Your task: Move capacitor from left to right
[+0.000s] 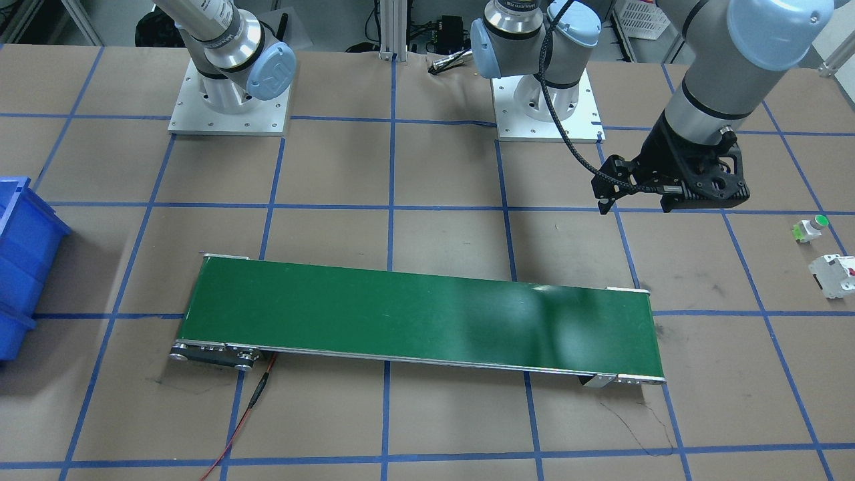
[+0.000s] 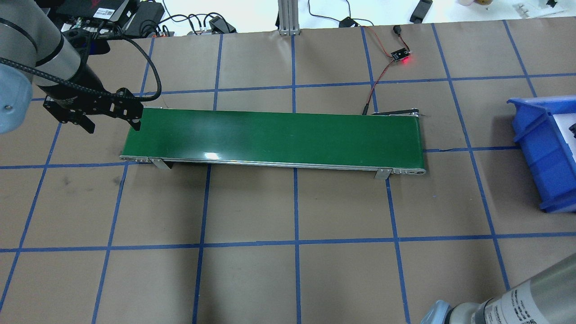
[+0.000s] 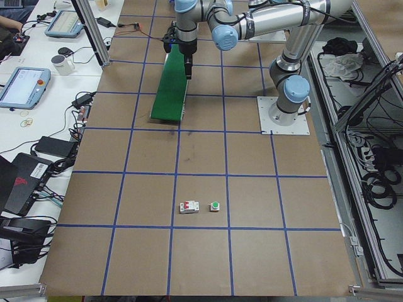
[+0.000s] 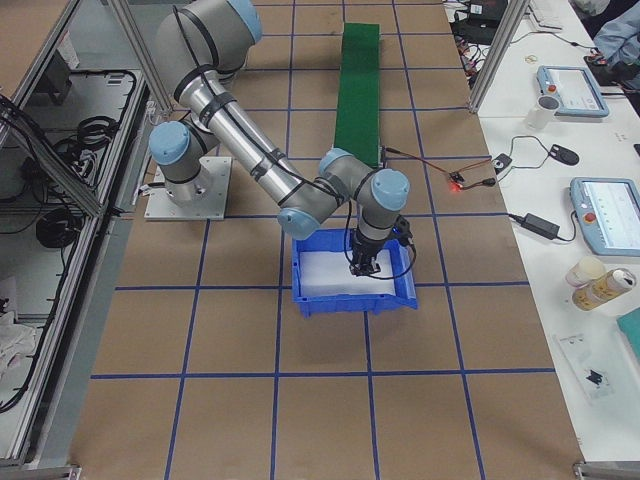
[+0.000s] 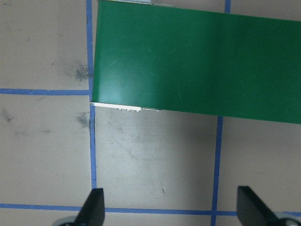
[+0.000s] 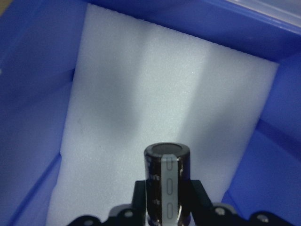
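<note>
I have the right gripper (image 6: 168,194) clamped on the capacitor (image 6: 166,174), bottom centre, over the foam (image 6: 155,84) in the blue bin (image 6: 37,70); the left gripper (image 5: 171,197) gapes wide above the table near one end of the belt (image 5: 197,61).

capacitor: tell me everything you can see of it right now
The capacitor is a stubby dark brown-black cylinder with a glossy flat end and a pale grey stripe with dark dashes down its side. The right gripper clamps its lower body, its flat end pointing towards the white foam liner inside the blue bin. Nothing else touches it. Only the right wrist view shows it.
</note>
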Robot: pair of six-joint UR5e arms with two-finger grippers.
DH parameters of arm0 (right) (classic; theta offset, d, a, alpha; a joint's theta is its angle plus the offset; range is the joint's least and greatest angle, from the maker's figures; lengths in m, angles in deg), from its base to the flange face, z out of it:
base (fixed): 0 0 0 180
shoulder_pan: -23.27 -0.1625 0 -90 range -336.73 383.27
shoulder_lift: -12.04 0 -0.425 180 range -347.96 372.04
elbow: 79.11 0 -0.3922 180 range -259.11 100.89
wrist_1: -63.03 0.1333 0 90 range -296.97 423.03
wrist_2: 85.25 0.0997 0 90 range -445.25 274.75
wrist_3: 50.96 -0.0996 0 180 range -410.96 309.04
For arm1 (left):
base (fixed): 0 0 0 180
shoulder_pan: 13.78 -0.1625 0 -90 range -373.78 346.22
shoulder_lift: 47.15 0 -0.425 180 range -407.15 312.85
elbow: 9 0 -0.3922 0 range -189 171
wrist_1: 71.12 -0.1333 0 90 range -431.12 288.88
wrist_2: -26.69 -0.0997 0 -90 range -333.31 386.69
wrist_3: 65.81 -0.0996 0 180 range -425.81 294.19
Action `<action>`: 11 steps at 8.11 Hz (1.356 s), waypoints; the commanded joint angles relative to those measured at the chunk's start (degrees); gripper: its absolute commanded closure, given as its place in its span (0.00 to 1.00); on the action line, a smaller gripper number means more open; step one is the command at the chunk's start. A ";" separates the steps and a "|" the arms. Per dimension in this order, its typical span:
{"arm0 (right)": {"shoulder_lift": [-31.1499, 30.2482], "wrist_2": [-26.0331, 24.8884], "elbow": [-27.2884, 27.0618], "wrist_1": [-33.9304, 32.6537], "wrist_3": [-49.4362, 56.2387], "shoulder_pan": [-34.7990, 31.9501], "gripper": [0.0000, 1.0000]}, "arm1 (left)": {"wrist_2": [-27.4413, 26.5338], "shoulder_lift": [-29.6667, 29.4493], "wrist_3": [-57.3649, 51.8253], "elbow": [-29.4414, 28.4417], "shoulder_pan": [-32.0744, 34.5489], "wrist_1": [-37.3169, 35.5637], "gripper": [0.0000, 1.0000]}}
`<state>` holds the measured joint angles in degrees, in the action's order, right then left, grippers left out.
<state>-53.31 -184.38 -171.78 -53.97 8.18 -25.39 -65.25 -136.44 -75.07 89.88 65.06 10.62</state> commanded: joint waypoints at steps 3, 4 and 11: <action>-8.17 3.83 -0.14 7.26 0.55 -1.07 0.00 | 0.00 -0.01 0.56 0.00 0.00 0.00 0.00; -12.65 6.03 -0.14 14.02 -3.72 -4.38 0.00 | 0.00 -0.01 0.47 0.00 0.00 0.00 0.00; -23.94 6.04 0.91 26.55 -39.95 -32.52 0.00 | 0.00 -0.27 0.65 -0.26 0.00 -0.09 0.00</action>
<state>-75.48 -179.14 -170.91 -29.17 -24.49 -52.71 -65.25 -136.66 -74.43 89.66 65.06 10.54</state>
